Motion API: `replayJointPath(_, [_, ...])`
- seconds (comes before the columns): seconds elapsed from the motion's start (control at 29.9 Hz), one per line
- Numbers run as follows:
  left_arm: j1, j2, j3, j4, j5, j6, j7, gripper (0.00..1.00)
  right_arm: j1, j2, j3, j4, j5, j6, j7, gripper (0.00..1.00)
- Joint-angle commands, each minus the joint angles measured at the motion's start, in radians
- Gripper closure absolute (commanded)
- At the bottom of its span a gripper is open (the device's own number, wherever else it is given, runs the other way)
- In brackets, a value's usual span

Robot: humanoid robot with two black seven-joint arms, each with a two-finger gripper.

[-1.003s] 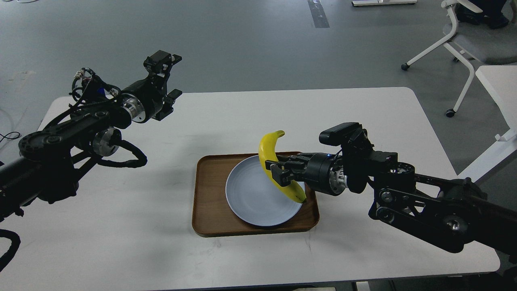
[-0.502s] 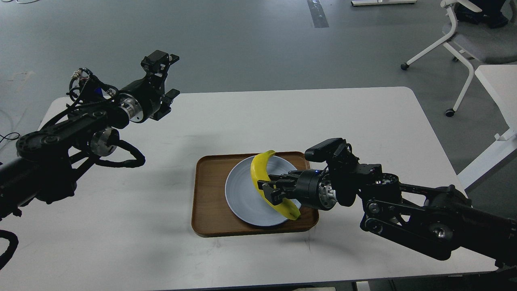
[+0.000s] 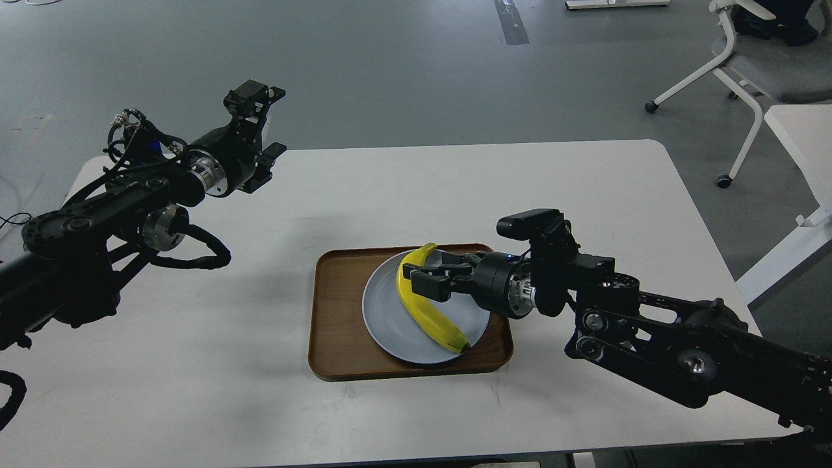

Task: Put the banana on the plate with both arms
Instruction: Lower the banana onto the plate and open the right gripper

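One banana (image 3: 426,309) lies on the plate (image 3: 390,318), inside the wooden tray (image 3: 335,312) on the table (image 3: 520,182). The right gripper (image 3: 434,273) is just above the banana's upper part, fingers spread — not pinching it. Farther, left of the tray, the left gripper (image 3: 263,127) hovers, fingers apart.

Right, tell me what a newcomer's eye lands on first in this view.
First, the curved bright yellow banana, lying on the round pale blue-grey plate, which sits in a rectangular brown wooden tray near the middle of the white table. Next, the black right gripper at the banana's upper end, its fingers apart. The black left gripper hangs open above the table's far left corner.
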Motion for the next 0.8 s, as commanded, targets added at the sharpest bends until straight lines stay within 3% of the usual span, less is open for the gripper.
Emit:
replayJointPath(0.0, [0.000,0.001,0.000,-0.002,0.000,-0.001,0.000,0.02,0.023,0.003,0.102,-0.030,0.153,-0.001,-0.003,0.01])
replayJointPath(0.17, [0.003,0.014,-0.023,-0.061,-0.023,-0.008,0.011,0.02,0.054,-0.009,0.292,-0.143,0.437,-0.001,-0.003,0.01])
replayJointPath(0.3, [0.060,0.044,-0.116,-0.168,-0.093,-0.014,0.014,0.02,0.040,-0.032,0.464,-0.237,0.937,0.016,-0.003,0.00])
replayJointPath(0.37, [0.087,0.051,-0.164,-0.198,-0.118,-0.021,0.020,0.02,0.019,-0.029,0.521,-0.257,1.037,0.019,-0.003,0.00])
replayJointPath(0.43, [0.139,0.070,-0.231,-0.235,-0.135,-0.058,0.038,0.02,-0.036,-0.019,0.620,-0.279,1.076,0.031,-0.007,0.00])
replayJointPath(0.5, [0.216,0.086,-0.296,-0.270,-0.137,-0.141,0.063,0.02,-0.084,0.000,0.695,-0.295,1.079,0.109,-0.007,0.00])
replayJointPath(0.57, [0.241,0.087,-0.316,-0.282,-0.137,-0.167,0.063,0.02,-0.093,0.001,0.703,-0.303,1.081,0.148,-0.007,0.00])
replayJointPath(0.77, [0.265,0.062,-0.345,-0.273,-0.135,-0.170,0.015,0.02,-0.104,0.046,0.716,-0.355,1.076,0.141,-0.002,0.00])
